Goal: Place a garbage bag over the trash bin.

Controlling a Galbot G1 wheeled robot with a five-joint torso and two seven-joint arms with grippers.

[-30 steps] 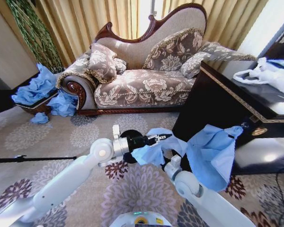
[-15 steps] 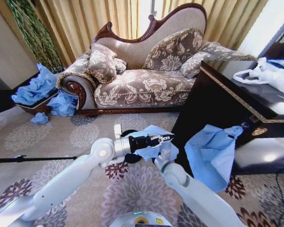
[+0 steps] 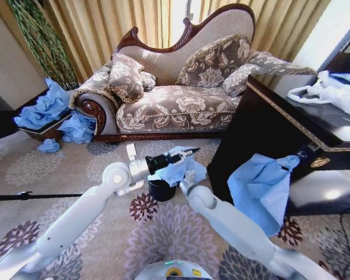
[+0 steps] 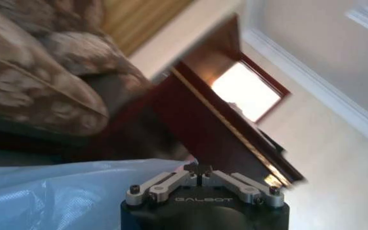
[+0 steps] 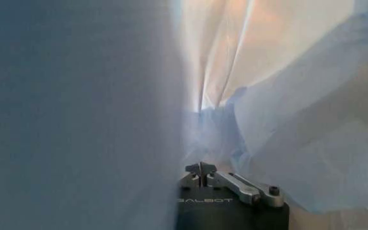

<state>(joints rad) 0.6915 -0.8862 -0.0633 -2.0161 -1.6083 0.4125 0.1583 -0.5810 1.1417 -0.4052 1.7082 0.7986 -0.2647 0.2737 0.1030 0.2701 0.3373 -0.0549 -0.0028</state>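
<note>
The trash bin (image 3: 161, 190) is small and black and stands on the carpet in front of the sofa. The light blue garbage bag (image 3: 178, 169) hangs just above its rim, bunched between both grippers. My left gripper (image 3: 188, 153) reaches over the bin from the left. Its fingers (image 4: 199, 168) are shut, with the garbage bag's (image 4: 56, 191) edge running up to them. My right arm (image 3: 221, 216) comes up from the lower right, and its gripper end is buried in the bag. In the right wrist view my right gripper (image 5: 200, 167) is shut, with folds of the garbage bag (image 5: 286, 143) all around it.
A dark wooden table (image 3: 268, 125) stands close on the right, with a larger blue sheet (image 3: 261, 188) draped off its corner and white bags (image 3: 332, 90) on top. The patterned sofa (image 3: 175, 87) is behind the bin. Blue bags (image 3: 44, 108) are heaped at the far left.
Both grippers have carried the garbage bag left and away from me, over the bin. The black bin now shows below the bag. The right arm has stretched further out.
</note>
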